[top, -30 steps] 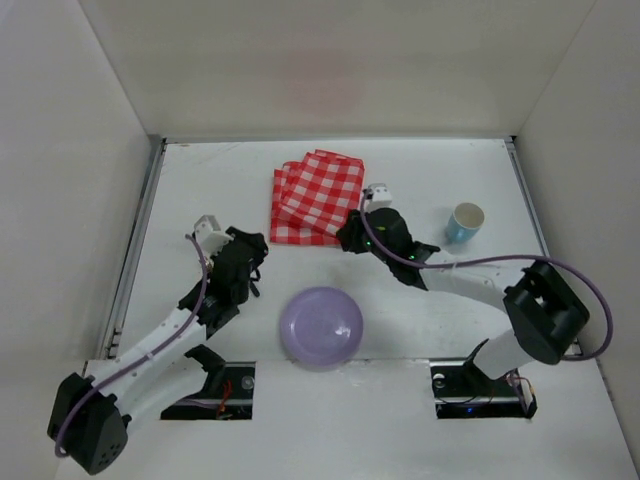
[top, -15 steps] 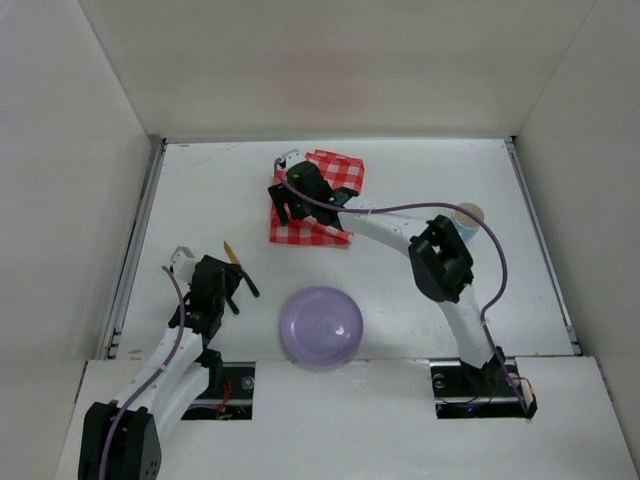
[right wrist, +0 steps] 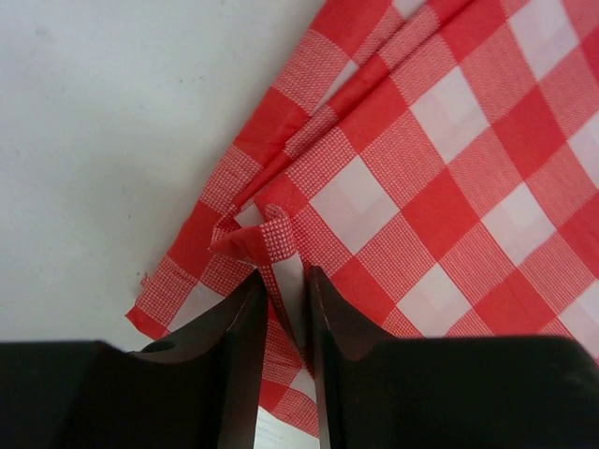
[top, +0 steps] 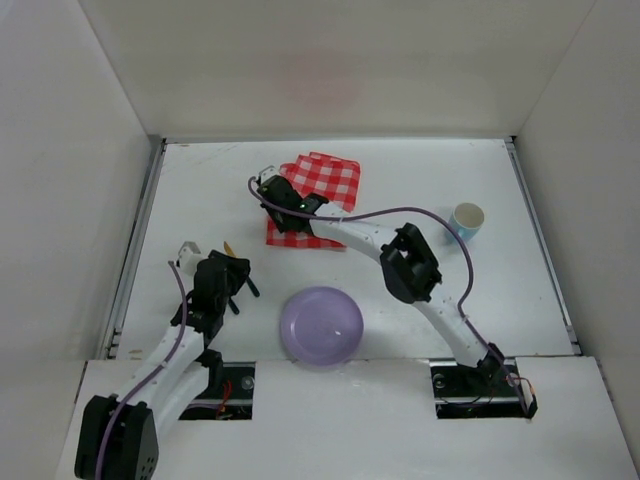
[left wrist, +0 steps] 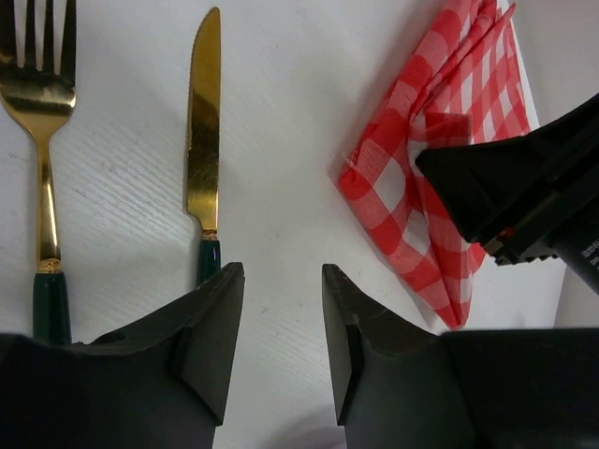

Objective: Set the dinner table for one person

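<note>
Dinner table [top: 200, 190]: purple plate [top: 320, 326], cup [top: 466, 220], cloth [top: 335, 180]

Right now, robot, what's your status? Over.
Status: left hand open, empty, over dinner table, knife and fork just ahead. Right hand pinching a fold of checked cloth. Nothing blocking either.
</note>
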